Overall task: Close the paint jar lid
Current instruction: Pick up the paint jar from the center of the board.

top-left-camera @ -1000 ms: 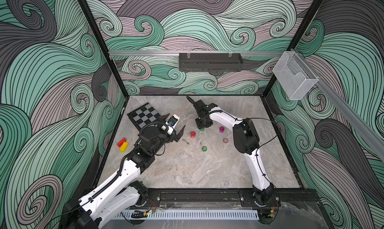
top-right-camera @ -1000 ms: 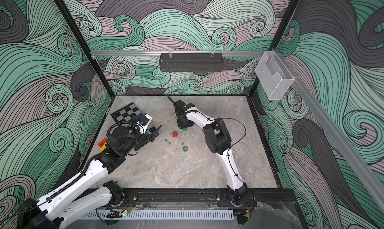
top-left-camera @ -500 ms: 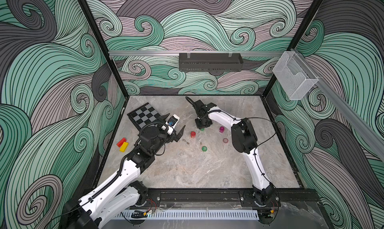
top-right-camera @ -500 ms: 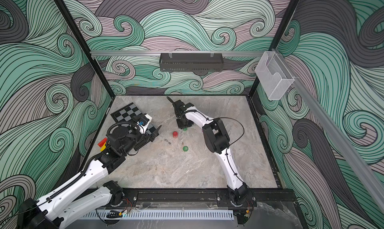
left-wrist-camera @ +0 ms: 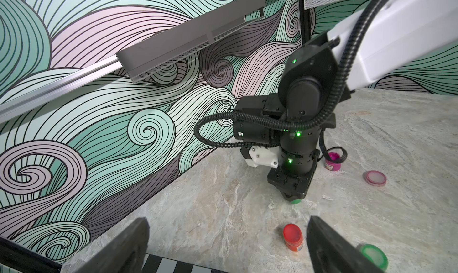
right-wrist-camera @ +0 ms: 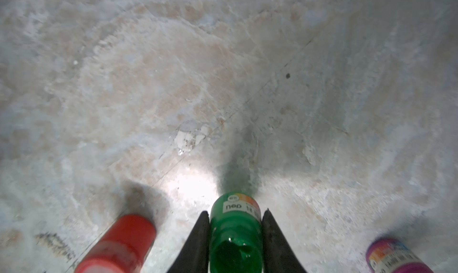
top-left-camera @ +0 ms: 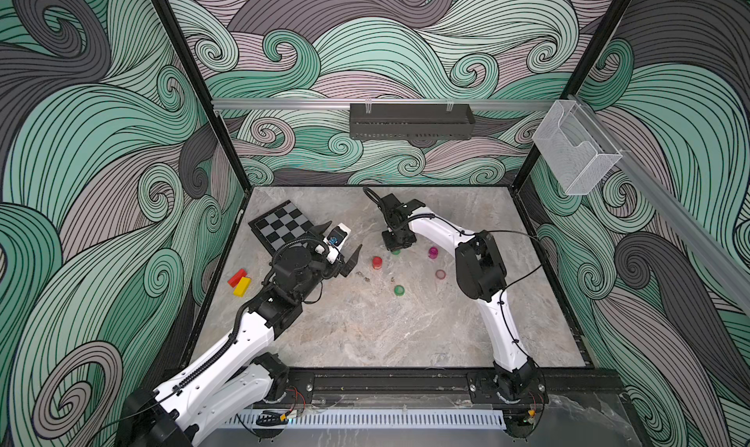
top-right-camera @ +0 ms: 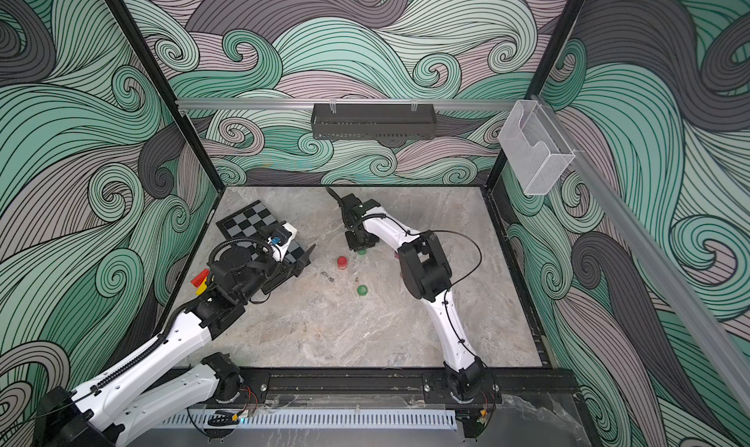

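Clamping the green paint jar (right-wrist-camera: 235, 234) from both sides, the right gripper (right-wrist-camera: 235, 213) points straight down at the table (top-left-camera: 385, 335). Its two black fingers (right-wrist-camera: 198, 242) press against the wall of the jar, as the right wrist view shows. The jar stands upright in the far middle part of the table, and in both top views only a small green edge of it (top-left-camera: 395, 252) shows under the gripper. Its mouth is uncovered, and shiny green paint is visible inside.

The green lid (top-left-camera: 399, 290) lies flat on the table, on the near side of the jar and well apart from it. Nothing touches this lid.

The left gripper (left-wrist-camera: 226, 219) hangs above the table at the left side, with its jaws spread wide and nothing between them. It is turned towards the jars.

A red paint jar (top-left-camera: 377, 262) with its lid on stands just to the left of the green jar, a little nearer. An open magenta jar (top-left-camera: 433, 252) stands to the right of the green jar, and its pink lid (top-left-camera: 440, 274) lies near it, on the near side.

A small chessboard (top-left-camera: 282, 223) lies at the far left of the table. A red block (top-left-camera: 237, 277) and a yellow block (top-left-camera: 242, 286) lie touching each other by the left edge.
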Motion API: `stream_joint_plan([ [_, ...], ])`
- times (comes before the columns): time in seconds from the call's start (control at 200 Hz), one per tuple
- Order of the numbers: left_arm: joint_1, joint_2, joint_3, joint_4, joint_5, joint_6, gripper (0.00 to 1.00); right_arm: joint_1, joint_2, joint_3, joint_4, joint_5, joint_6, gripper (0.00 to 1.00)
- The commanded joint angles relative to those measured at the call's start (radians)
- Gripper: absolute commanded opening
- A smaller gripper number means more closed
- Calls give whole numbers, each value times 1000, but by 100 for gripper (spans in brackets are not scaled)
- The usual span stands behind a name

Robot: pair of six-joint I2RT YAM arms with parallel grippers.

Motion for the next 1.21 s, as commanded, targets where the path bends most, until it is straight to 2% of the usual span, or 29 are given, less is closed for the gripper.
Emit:
stream_joint_plan([
  [0.0,0,9,39,-23,13,-22,99,1,-122,-17,19,-20,-20,31],
  [0.24,1,28,92,-111,108,-74,93,5,-297,-137,16,-61,-49,31],
  [0.3,0,30,93,-112,139,-76,93,8,-338,-165,7,-67,-63,32],
  [0.365,0,28,86,-100,175,-77,99,13,-377,-187,-15,-72,-78,32],
  [0.67,-2,68,35,31,346,-117,99,57,-561,-308,-85,-79,-115,33],
  [0.831,-25,153,-2,176,405,-238,93,85,-657,-362,-104,-91,-108,33],
  [1.201,-155,266,-96,391,435,-85,94,146,-768,-425,-139,-112,-107,33],
])
